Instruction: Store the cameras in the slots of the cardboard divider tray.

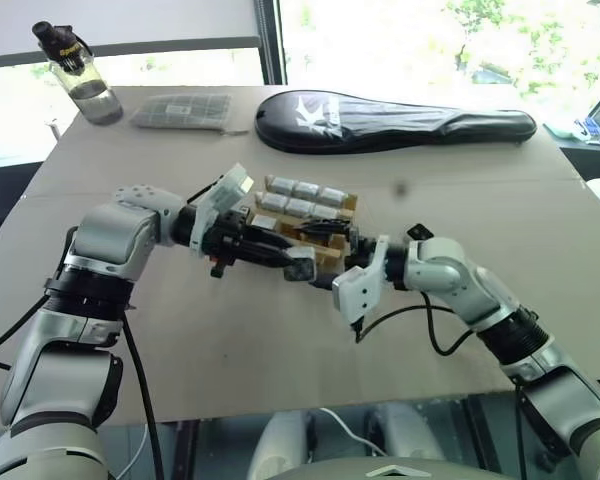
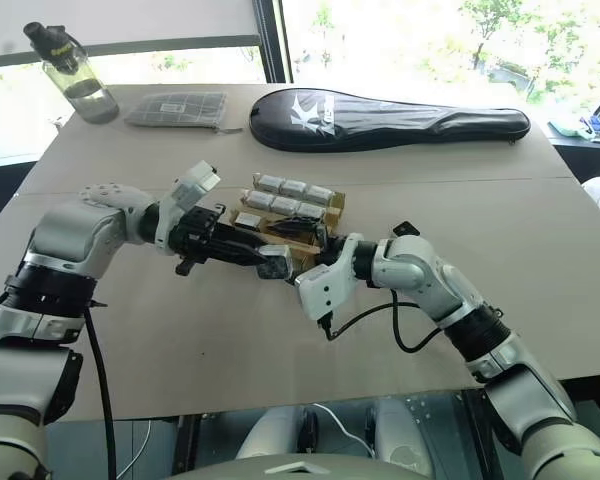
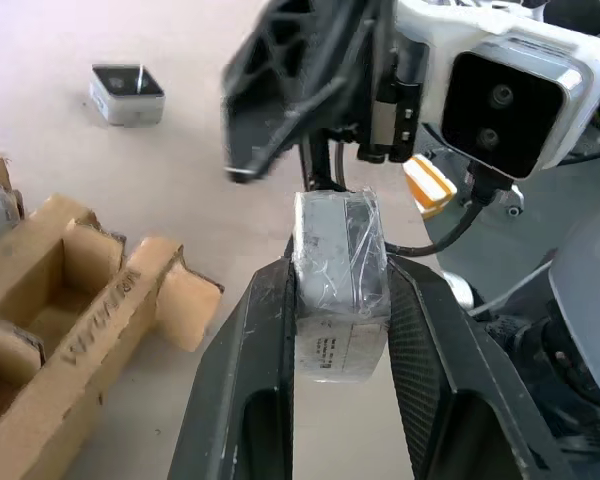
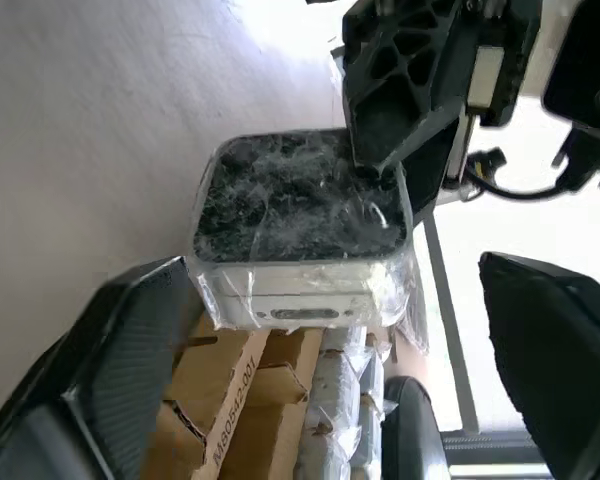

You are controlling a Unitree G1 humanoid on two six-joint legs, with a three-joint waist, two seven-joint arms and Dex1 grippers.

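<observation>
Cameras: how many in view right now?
9 cameras: six in the cardboard divider tray's two far rows, one in the next row, one in the left end effector, one loose on the table. Arms hide the near slots; more possible.

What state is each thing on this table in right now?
left gripper: shut on a plastic-wrapped camera
right gripper: open, beside that camera
cardboard divider tray: partly filled
loose camera: lying on the table
water bottle: upright, capped
racket case: closed

Crinkly clear film on camera, matt cardboard tray
</observation>
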